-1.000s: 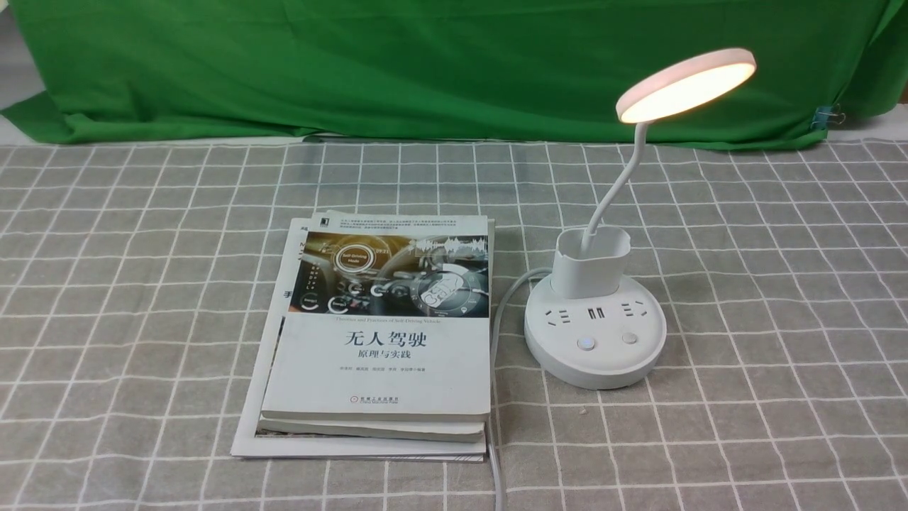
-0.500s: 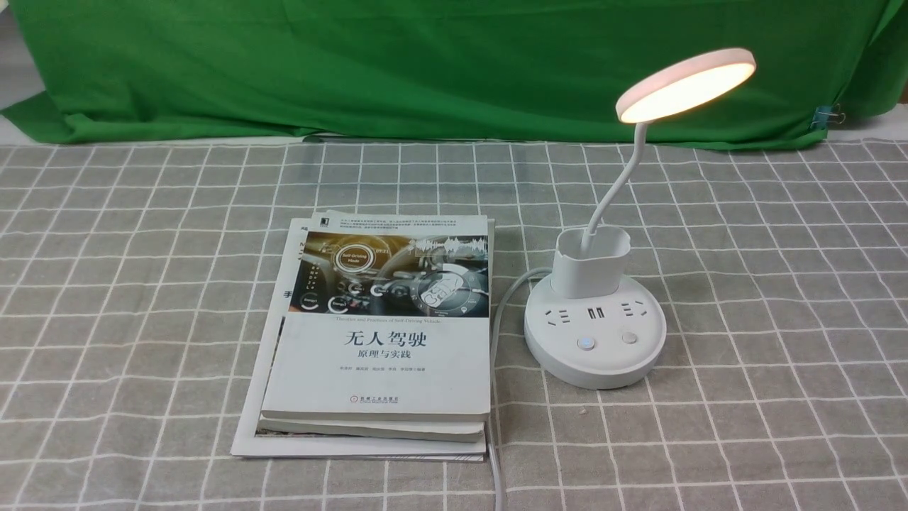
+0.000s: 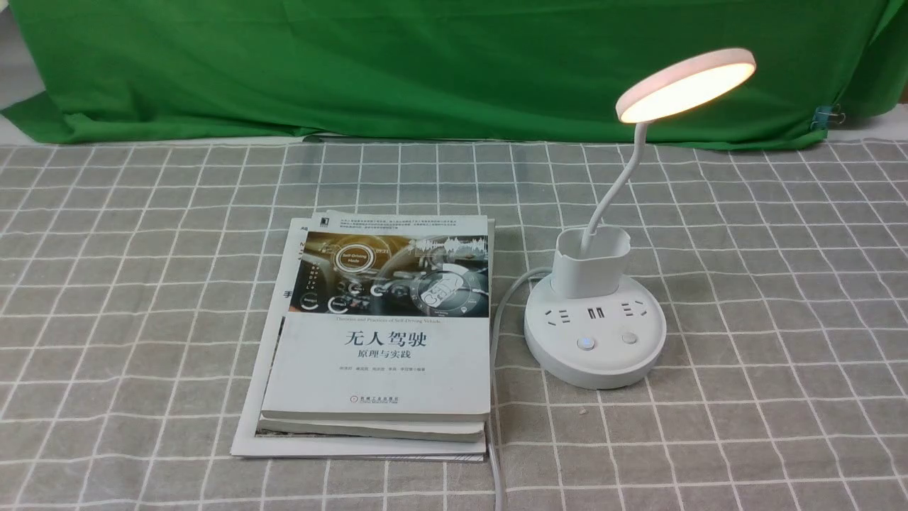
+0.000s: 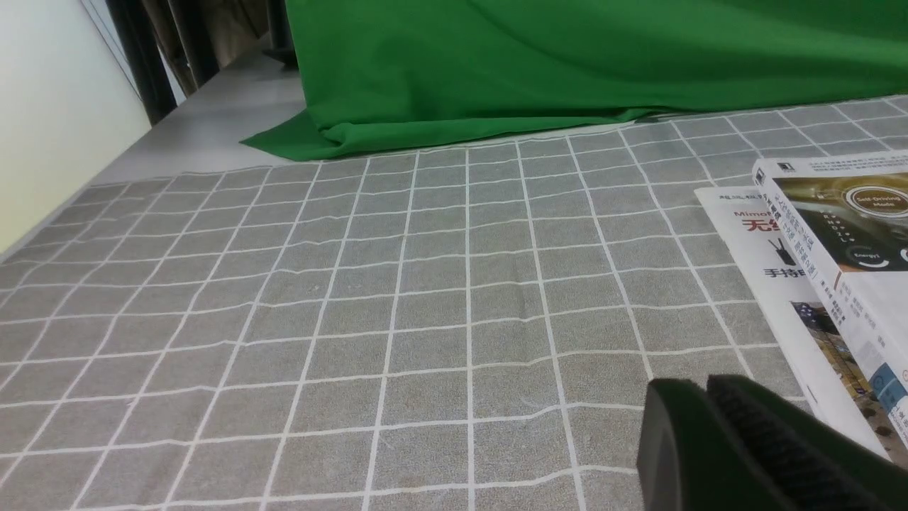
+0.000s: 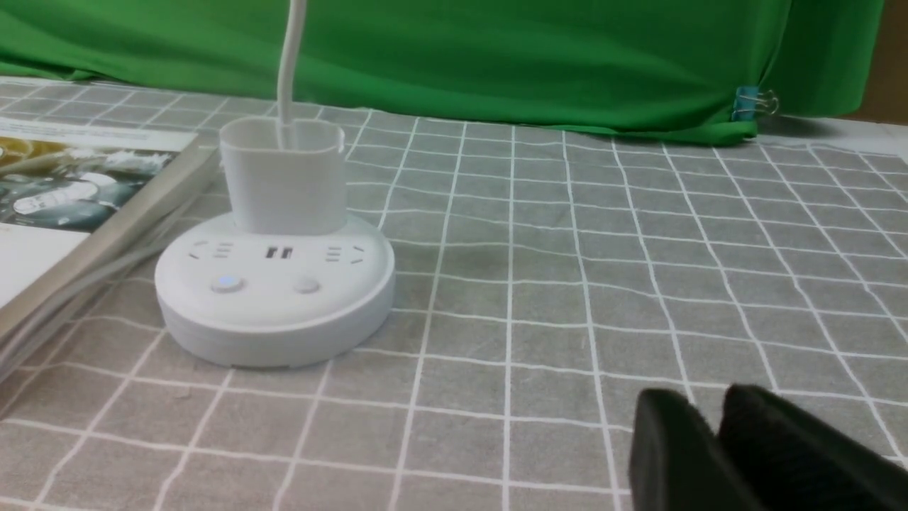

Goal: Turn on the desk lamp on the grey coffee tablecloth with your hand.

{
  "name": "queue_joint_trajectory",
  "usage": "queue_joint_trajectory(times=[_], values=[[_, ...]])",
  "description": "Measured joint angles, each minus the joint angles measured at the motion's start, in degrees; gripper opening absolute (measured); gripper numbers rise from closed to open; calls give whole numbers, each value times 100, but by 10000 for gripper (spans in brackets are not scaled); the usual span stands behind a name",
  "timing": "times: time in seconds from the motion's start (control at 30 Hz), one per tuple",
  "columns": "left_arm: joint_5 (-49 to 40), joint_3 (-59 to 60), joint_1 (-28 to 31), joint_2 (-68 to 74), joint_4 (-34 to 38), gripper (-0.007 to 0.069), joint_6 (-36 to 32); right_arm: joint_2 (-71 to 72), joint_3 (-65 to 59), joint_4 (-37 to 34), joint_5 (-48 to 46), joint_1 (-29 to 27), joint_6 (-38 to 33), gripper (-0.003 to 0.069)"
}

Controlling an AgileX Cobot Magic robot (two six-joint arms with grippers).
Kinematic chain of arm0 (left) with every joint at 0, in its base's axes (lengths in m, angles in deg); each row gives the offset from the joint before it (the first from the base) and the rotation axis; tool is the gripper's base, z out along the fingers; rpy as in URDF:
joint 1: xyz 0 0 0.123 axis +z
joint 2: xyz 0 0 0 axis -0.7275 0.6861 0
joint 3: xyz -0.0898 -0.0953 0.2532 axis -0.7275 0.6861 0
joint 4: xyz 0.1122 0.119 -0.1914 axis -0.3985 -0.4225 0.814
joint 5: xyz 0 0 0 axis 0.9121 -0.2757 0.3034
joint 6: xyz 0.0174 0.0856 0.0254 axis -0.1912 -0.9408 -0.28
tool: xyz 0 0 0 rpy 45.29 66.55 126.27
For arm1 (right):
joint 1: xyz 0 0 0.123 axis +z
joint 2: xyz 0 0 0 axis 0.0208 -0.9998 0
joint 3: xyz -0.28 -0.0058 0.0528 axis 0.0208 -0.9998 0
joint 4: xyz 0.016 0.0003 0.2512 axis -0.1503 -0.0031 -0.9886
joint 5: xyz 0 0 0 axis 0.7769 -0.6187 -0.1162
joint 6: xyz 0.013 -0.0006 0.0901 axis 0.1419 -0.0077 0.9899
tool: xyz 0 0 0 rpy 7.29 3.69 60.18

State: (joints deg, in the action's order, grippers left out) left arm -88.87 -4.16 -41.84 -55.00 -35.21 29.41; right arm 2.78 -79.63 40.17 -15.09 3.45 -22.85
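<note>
Both grippers sit low over the cloth (image 3: pixel 780 298), holding nothing. The left gripper (image 4: pixel 706 387) has its jaws pressed together, near the books (image 4: pixel 837 234). The right gripper (image 5: pixel 709 408) shows only a narrow slit between its jaws, well apart from the lamp (image 3: pixel 594 333), whose head glows beside the books.

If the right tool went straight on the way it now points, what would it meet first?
Likely only bare grey coffee tablecloth, then the green backdrop; the desk lamp sits off to one side. The right tool looks shut. Depth is uncertain.
</note>
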Motion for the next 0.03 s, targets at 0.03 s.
queue_joint_trajectory(times=[0.03], values=[[0,0,0,0,0,19,0,0,0,0,0,0,0,165]])
